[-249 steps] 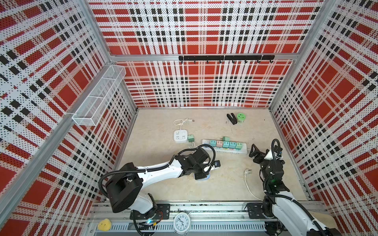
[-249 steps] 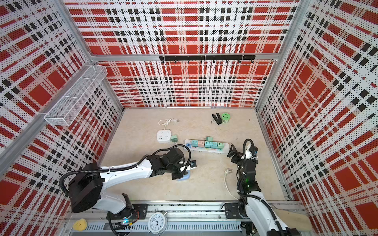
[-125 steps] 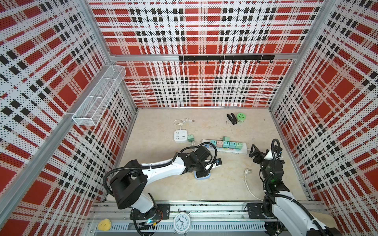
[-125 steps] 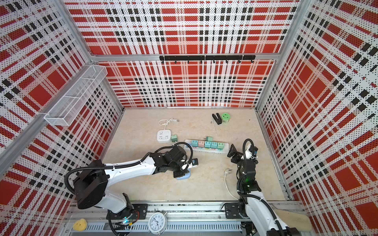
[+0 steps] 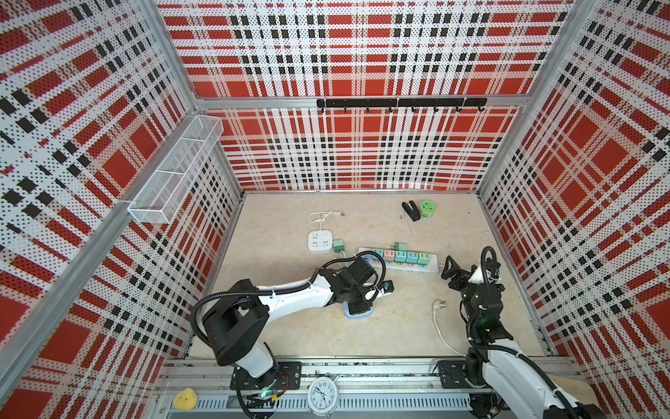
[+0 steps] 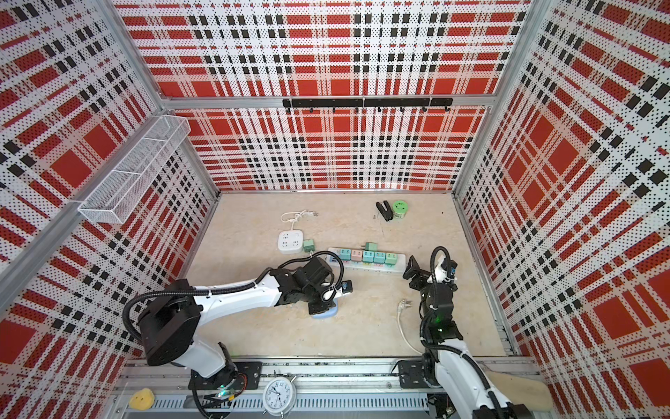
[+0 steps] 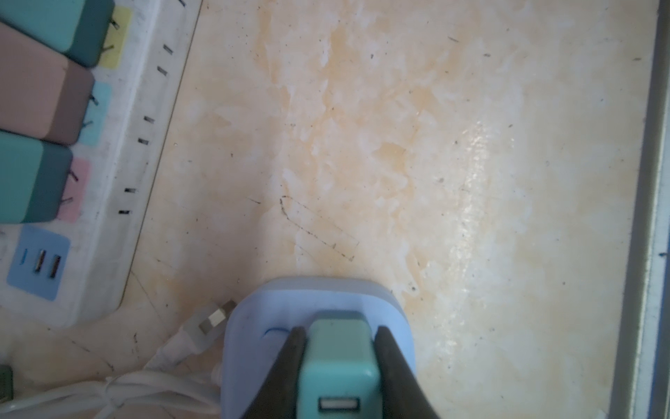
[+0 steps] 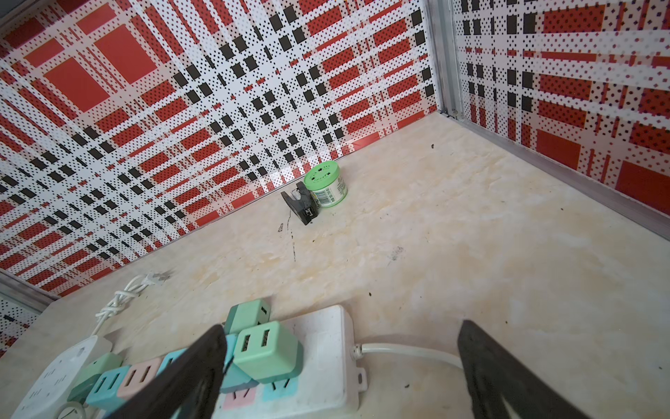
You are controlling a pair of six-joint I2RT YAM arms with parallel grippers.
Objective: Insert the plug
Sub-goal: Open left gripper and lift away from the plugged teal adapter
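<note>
Left arm, wrist view. I am keeping the left pincer [image 7: 339,332] clamped narrowly on the teal plug [image 7: 339,366], one finger on each side face, with its USB port facing the camera. The plug is sitting over the top face of the pale blue socket block [image 5: 357,315]. I cannot tell whether its pins are entering the slots.

Top views. The block is lying on the counter [image 5: 308,341] at about 7 o'clock from the white power strip [image 5: 433,268], near it but apart.

Change over the last second. The left arm's elbow has been swinging in toward 3 o'clock, and the wrist has been shifting only slightly above the block. The block is lying where it lay. I am reading this as alignment giving way to insertion, so what is remaining is a straight push down. The block is loose, so an off-centre press is likely to tip it.

Right arm. The right pincer [image 8: 342,328] is spread fully, gripping nothing and hovering unmoved at the strip's 3 o'clock end.
</note>
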